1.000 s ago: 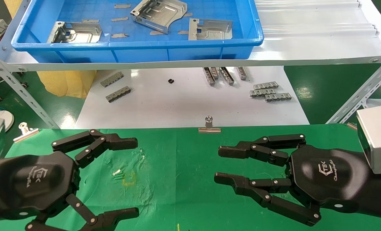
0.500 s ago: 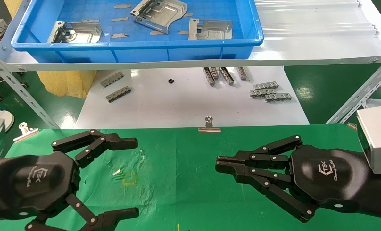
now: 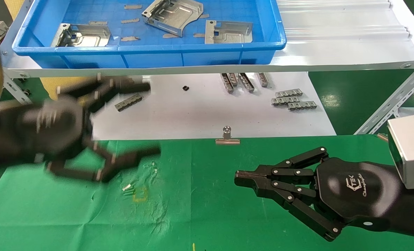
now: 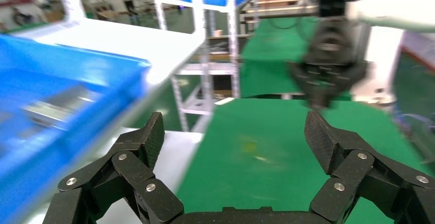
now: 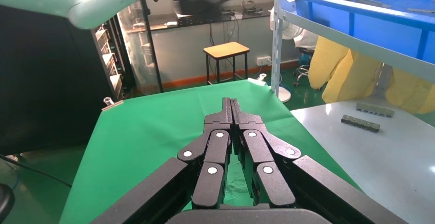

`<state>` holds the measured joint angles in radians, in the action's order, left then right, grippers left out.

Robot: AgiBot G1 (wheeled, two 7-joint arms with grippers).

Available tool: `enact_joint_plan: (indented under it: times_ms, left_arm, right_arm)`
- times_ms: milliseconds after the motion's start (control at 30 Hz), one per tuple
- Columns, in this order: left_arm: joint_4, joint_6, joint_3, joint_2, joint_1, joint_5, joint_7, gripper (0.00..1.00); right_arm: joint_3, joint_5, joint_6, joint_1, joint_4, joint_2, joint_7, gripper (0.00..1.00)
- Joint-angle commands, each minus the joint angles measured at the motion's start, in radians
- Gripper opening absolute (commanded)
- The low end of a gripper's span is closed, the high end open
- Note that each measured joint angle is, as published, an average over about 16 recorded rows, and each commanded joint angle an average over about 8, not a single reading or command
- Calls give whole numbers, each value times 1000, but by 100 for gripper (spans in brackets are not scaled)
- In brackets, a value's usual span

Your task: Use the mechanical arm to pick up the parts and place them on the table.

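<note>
Parts (image 3: pixel 174 15): three plates lying in blue bin (image 3: pixel 193 57) on shelf.
Left gripper (image 3: pixel 137 120): fingers spread wide, empty, raised over table (image 3: pixel 200 209) edge below bin.
Right gripper (image 3: pixel 240 176): fingers pressed together, empty, above table.

I see the table (image 3: pixel 210 216) in front of me, covered in wrinkled bright green cloth with a scuffed yellowish mark (image 3: pixel 139 194) left of centre and a few small white flecks (image 3: pixel 126 188) just beside it. A silver binder clip (image 3: pixel 227 136) sits on the table's far edge, at the middle. Beyond that edge lies a white board (image 3: pixel 200 115), lower down. On it I count two grey slotted bars (image 3: pixel 128 102) to the left, partly hidden, a small black piece (image 3: pixel 185 88) near the middle, a row of four bars (image 3: pixel 243 81) at the far side, and three more bars (image 3: pixel 293 99) lying close together to the right.
</note>
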<state>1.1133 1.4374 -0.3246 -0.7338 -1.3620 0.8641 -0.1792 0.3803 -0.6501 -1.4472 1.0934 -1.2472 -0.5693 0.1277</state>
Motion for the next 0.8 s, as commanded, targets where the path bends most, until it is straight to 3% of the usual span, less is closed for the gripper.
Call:
enact_joint_plan:
  times_ms: [33,300,567,600,667,800]
  left_arm:
    - [-39,-7,-12,-27,-68,32,0,100]
    - [-470,-146,-111,-234,-410,278,100,100]
    - [-820,-410,-164,-440,-585,415,176,100]
    - [-853,-437,-169,-462,-600,424,180,100]
    - [-912,-484,-177,-499,-625,440,185,100]
    - [-998,-568,-193,-554,-662,468,197,51]
  right_arm:
    - [0,0,0,0,0,0,0,0]
    - [0,0,0,0,0,0,0,0]
    - [0,0,0,0,0,0,0,0]
    - [0,0,0,0,0,0,0,4]
    - [0,0,0,0,0,0,0,28]
    - [0,0,0,0,0,0,0,78]
